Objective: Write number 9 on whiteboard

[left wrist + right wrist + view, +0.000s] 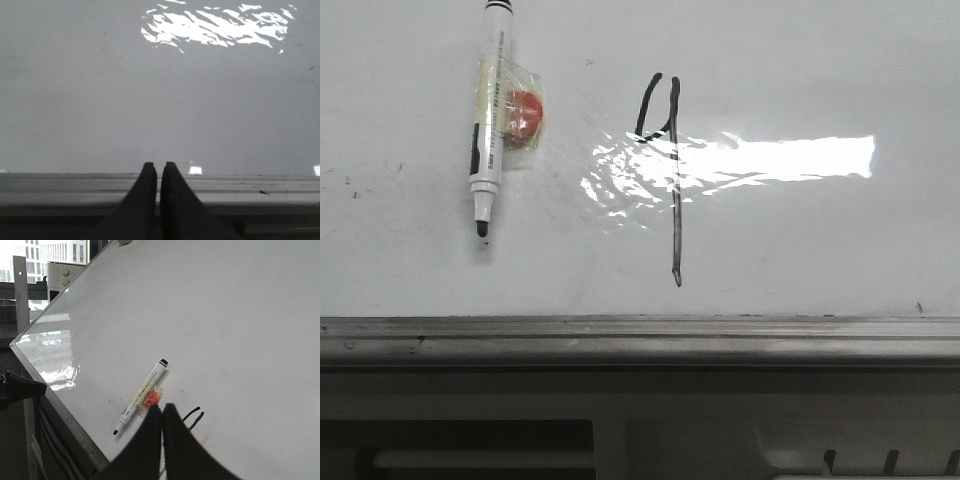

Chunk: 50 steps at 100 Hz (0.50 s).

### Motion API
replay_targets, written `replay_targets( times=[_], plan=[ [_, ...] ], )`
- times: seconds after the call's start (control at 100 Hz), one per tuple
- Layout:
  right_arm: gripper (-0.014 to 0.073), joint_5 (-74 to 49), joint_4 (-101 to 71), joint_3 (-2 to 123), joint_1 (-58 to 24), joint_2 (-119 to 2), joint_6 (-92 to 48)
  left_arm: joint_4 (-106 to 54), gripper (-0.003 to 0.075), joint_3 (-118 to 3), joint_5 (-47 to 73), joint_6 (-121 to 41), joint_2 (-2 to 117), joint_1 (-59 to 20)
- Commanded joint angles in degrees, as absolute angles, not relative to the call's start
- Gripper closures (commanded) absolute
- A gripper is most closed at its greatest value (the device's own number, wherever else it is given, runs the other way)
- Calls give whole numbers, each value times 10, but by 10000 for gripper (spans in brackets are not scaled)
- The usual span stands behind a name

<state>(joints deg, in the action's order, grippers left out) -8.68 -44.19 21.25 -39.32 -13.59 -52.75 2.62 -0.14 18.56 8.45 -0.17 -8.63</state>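
The whiteboard (800,60) fills the front view, glossy white with a glare patch. On it stands the number 4 (672,180), a thin black figure with a narrow open loop and a long straight tail. A white marker (488,120) with its black tip bare lies on the board left of the figure, an orange-red piece taped to its barrel. Neither gripper shows in the front view. My left gripper (159,166) is shut and empty over the board's rail (75,187). My right gripper (162,407) is shut and empty above the whiteboard (225,315), between the marker (141,396) and the number 4 (194,417), whose lower part the fingers hide.
A grey metal rail (620,340) runs along the board's near edge, with a grey slotted panel (860,460) below it. Tiny dark specks (355,190) dot the board at the left. A metal post (20,295) and a white appliance (62,275) stand beyond the board's far corner.
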Motion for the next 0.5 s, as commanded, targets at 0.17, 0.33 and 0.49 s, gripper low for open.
replay_targets(
  times=[0.17,0.33,0.49],
  plan=[
    [667,-50,-442,226,-390,-141,-530,22,738,16,155,91,-19,-86],
    [667,-50,-442,226,-390,-141,-530,22,738,16,156,91,-19,-86],
    [667,-50,-442,226,-390,-141,-530,22,738,16,156,91,-19,-86]
  ],
)
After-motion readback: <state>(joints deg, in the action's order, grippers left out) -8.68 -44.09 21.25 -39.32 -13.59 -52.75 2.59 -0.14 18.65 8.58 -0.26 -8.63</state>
